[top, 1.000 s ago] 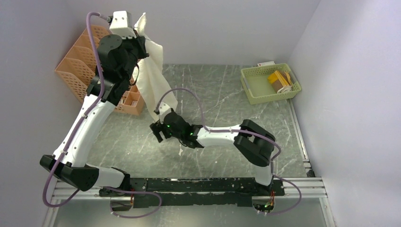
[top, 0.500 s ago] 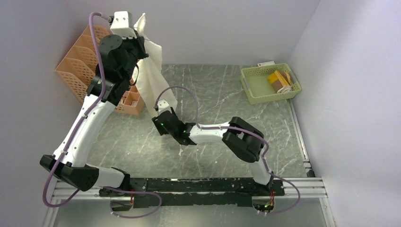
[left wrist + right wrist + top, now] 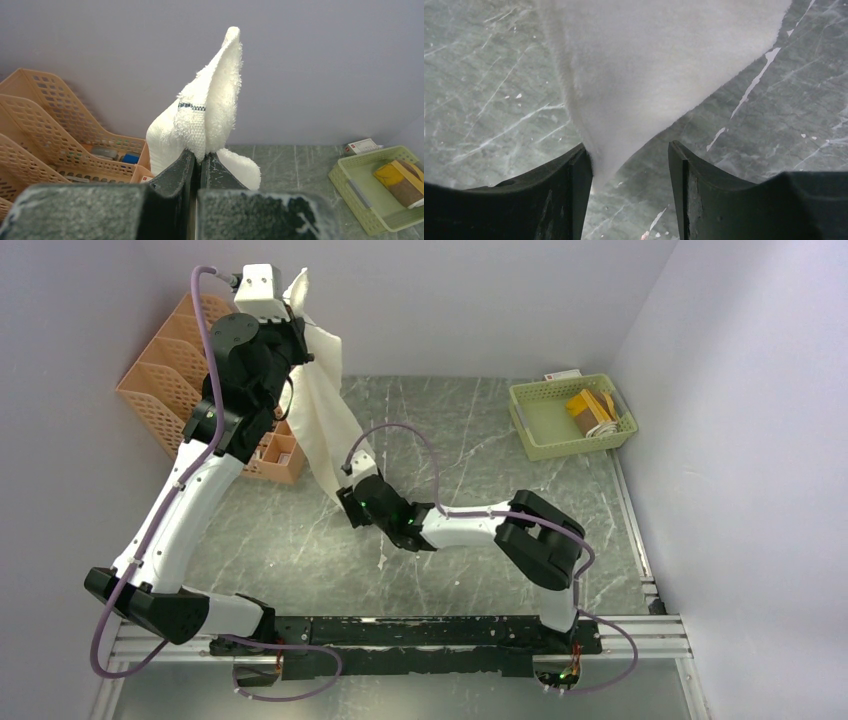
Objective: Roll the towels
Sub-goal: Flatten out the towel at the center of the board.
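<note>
Left end effector [image 3: 200, 159] is clenched on the plain cream-white cloth towel [image 3: 210, 110] at its top, dangling it above the grey marbled worktop [image 3: 480, 450]. Right end effector [image 3: 626, 160] is spread apart, the towel's lower tip between its fingers.

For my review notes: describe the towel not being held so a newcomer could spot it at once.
Look to the far right corner of the table, where a pale green basket sits. Inside it lies the mustard-and-brown towel; unlike it, the cream towel is plain and hangs from the left gripper.
</note>
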You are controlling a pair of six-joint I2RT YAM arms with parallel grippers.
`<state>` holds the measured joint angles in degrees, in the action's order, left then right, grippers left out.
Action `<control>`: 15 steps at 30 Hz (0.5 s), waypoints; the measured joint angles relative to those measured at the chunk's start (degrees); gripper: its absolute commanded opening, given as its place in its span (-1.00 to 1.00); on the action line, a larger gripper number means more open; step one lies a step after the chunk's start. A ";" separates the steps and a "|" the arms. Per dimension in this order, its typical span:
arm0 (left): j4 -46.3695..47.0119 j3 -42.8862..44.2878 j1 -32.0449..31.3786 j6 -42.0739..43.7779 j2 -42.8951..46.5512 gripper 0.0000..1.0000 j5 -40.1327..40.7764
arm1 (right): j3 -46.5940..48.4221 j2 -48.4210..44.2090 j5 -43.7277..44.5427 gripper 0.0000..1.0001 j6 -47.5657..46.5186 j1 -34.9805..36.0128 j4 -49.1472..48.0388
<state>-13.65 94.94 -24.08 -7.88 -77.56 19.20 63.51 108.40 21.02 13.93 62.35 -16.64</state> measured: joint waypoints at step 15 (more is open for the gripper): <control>-1.03 -1.40 0.13 0.42 1.64 -0.86 0.94 | 7.78 5.99 -6.25 -1.00 0.66 -3.72 -0.39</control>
<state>-14.68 93.54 -23.94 -7.46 -75.92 20.14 71.29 114.39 14.76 14.59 58.63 -17.04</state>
